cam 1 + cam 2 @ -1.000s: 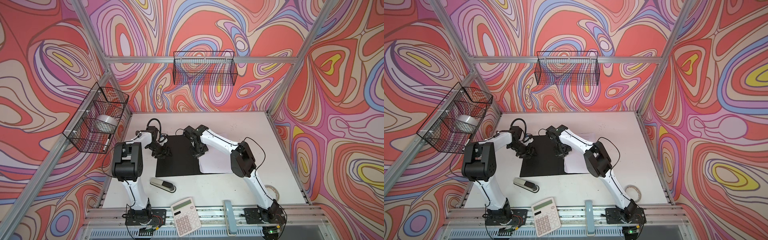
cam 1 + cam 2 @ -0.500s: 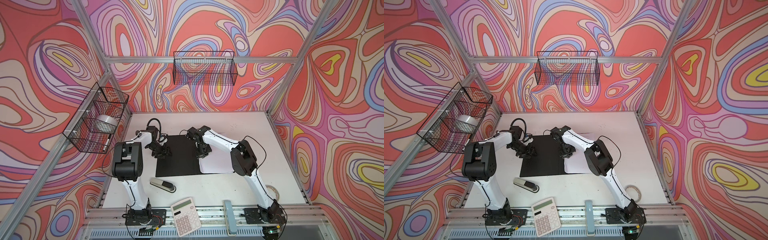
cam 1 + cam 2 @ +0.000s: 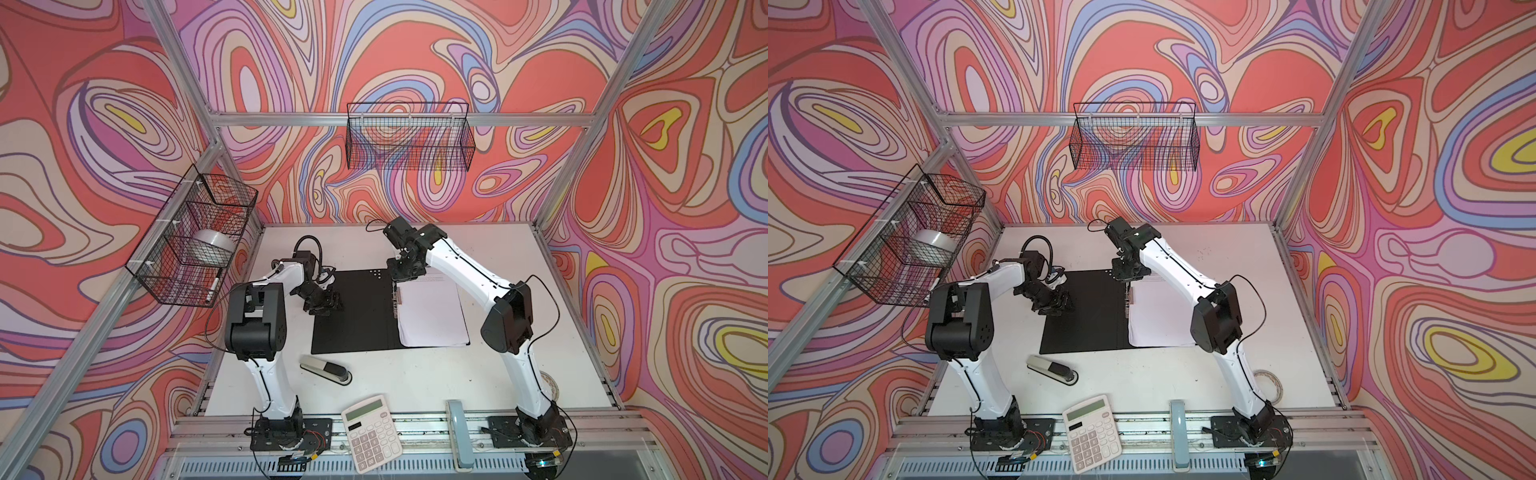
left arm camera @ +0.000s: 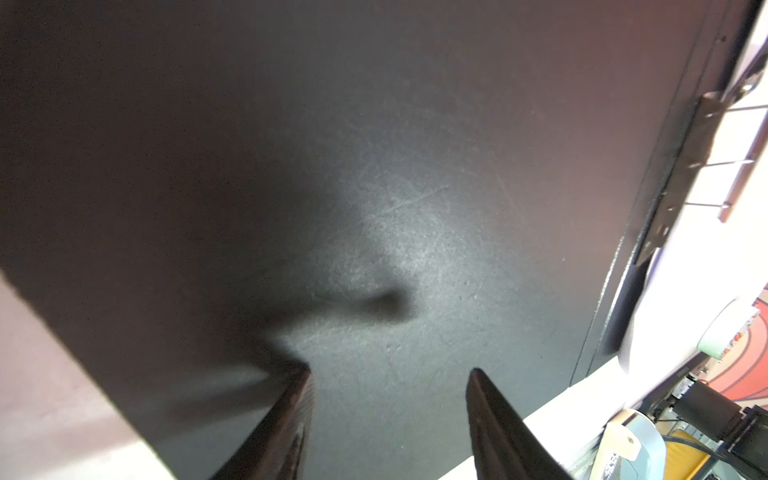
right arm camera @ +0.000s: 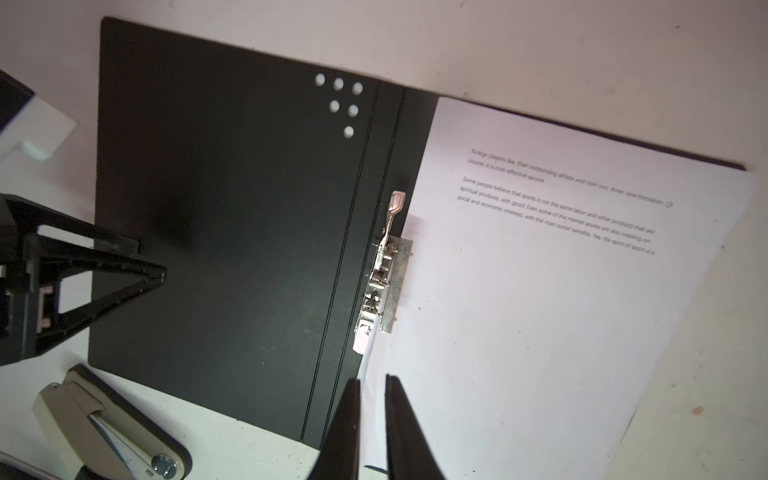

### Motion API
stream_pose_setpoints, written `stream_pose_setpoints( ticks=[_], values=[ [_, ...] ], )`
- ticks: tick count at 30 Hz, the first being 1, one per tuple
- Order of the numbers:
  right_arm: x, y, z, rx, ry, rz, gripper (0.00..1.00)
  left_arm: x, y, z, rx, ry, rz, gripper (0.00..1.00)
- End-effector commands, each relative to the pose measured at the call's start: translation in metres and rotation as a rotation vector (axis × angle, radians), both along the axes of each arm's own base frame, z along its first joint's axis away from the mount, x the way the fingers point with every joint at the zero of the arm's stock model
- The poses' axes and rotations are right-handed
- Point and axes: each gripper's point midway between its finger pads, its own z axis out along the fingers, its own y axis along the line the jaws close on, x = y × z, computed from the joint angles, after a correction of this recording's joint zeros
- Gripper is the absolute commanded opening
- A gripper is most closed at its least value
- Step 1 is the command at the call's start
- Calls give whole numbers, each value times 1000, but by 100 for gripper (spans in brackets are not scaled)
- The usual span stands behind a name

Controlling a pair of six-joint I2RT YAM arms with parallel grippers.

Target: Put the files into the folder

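Black-lined folder (image 3: 353, 320) lies open flat; files (image 3: 432, 316) on its right half, edge at the clip (image 5: 384, 270). Jaws of the left gripper (image 4: 390, 370) stand half apart over its left half. Those of the right gripper (image 5: 372, 378) show a narrow slit, empty. We fear sheets skewing if the clip isn't biting.

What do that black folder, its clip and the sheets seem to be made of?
Folder: probably stiff plastic or coated card; matt black, faintly scratched, with scored fold lines near the spine.
Clip: metal, judging by its bright silvery shine and small coil spring.
Sheets: plain white paper; thin, matt, printed with small black text.
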Motion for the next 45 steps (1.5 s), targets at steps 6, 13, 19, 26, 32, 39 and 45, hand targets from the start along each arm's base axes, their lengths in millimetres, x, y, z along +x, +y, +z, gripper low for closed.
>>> stream_pose_setpoints(
  ticks=[6,13,19,26,32,39,45],
  values=[
    [22,-8,3,123,-26,-80,14,16,-33,52,-218,-94,-34,64],
    [23,-15,24,235,-65,-128,14,50,-95,81,-376,-145,-119,72],
    [10,-36,41,285,-98,-185,14,75,-148,58,-441,-89,-144,72],
    [-11,-50,42,293,-94,-202,14,100,-181,37,-453,-104,-179,71],
    [-19,-54,32,288,-75,-209,14,109,-191,22,-488,-68,-164,71],
    [-18,-52,28,293,-70,-200,14,108,-202,21,-583,-32,-158,70],
    [-14,-48,26,295,-64,-191,14,111,-207,29,-627,-33,-149,70]
  ],
)
